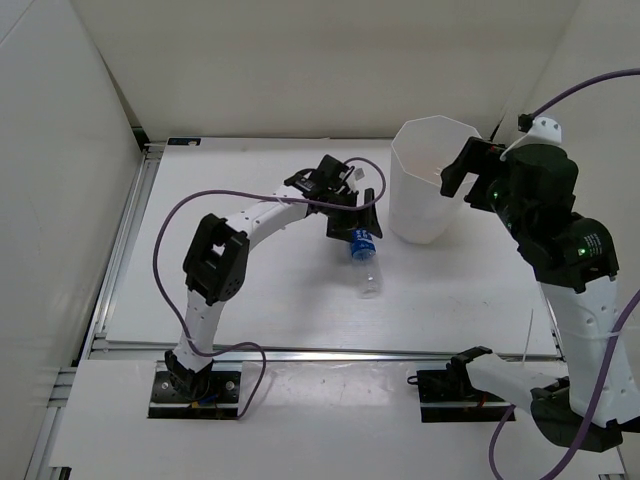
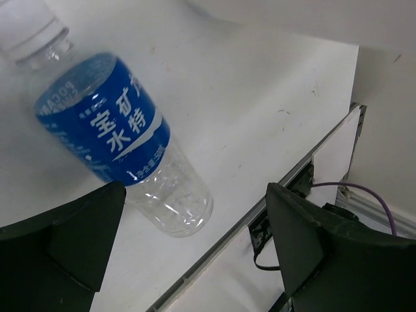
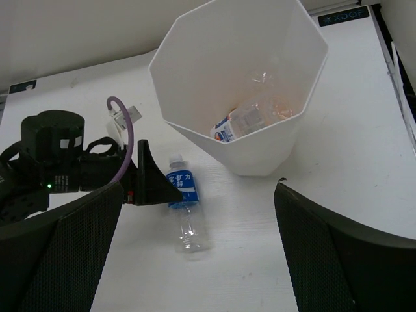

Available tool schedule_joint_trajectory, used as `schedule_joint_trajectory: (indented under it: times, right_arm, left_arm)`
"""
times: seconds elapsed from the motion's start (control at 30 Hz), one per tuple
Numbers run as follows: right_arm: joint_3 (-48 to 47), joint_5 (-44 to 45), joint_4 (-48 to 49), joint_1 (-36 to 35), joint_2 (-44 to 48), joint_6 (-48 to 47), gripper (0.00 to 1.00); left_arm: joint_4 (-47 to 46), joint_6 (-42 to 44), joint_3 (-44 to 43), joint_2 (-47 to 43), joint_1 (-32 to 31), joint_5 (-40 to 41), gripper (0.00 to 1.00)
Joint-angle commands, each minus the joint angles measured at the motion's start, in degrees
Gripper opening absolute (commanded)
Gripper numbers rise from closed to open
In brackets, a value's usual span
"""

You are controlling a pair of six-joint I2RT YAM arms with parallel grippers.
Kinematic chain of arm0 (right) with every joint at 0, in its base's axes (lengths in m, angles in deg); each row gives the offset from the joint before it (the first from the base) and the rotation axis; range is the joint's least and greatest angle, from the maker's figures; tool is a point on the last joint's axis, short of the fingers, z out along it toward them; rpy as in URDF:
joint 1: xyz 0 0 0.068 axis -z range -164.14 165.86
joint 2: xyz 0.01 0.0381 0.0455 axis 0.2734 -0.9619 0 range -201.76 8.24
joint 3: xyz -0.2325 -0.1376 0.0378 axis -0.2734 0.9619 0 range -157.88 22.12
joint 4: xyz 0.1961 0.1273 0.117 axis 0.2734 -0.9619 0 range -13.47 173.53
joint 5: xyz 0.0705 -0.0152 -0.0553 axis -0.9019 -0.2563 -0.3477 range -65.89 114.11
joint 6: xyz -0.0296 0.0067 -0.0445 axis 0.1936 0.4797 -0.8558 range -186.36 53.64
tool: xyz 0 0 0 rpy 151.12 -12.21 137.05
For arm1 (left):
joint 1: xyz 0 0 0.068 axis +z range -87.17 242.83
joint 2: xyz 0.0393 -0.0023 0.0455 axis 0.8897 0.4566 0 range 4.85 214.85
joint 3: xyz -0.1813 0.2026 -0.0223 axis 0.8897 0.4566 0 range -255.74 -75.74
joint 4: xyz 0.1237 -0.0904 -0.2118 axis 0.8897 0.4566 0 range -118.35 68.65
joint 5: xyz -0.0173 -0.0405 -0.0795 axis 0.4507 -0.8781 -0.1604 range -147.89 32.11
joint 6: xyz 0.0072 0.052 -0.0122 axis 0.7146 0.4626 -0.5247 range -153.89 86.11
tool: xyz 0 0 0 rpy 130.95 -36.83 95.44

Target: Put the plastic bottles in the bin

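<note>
My left claw [image 1: 355,222] hangs released, its jaws spread wide, just above the capped end of the blue-labelled bottle [image 2: 104,127]. That bottle lies on its side on the bench [image 1: 250,300], near the foot of the bin [image 1: 425,215], on the bin's left. My right claw [image 1: 468,172] is released too, jaws wide and holding nothing, poised over the bin's right rim. At the bottom of the bin lies a bottle with a white, red and blue label [image 3: 226,128], and beside it something clear with an orange tinge [image 3: 273,107] that I cannot make out well.
</note>
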Motion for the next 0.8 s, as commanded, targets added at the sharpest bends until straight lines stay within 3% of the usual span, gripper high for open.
schedule_joint_trajectory:
  times: [0.0, 0.27, 0.57, 0.77]
  right_arm:
    - [-1.73, -1.4, 0.11, 2.3, 0.74, -1.72, 1.0]
    - [-2.26, -3.77, -0.42, 6.52, 1.35, -4.35, 1.0]
    - [-0.68, -2.1, -0.95, 6.52, 2.59, -4.35, 1.0]
    - [-0.15, -0.96, -1.48, 6.52, 3.73, -4.88, 1.0]
  left_arm:
    - [4.15, 0.88, -5.54, 1.46, -0.5, 2.89, 1.0]
    - [4.67, 1.49, -6.0, 6.92, -1.03, 1.05, 1.0]
    - [4.67, 1.49, -7.05, 11.13, -1.03, -1.24, 1.0]
    - [4.67, 0.26, -12.13, 13.42, -1.03, -4.32, 1.0]
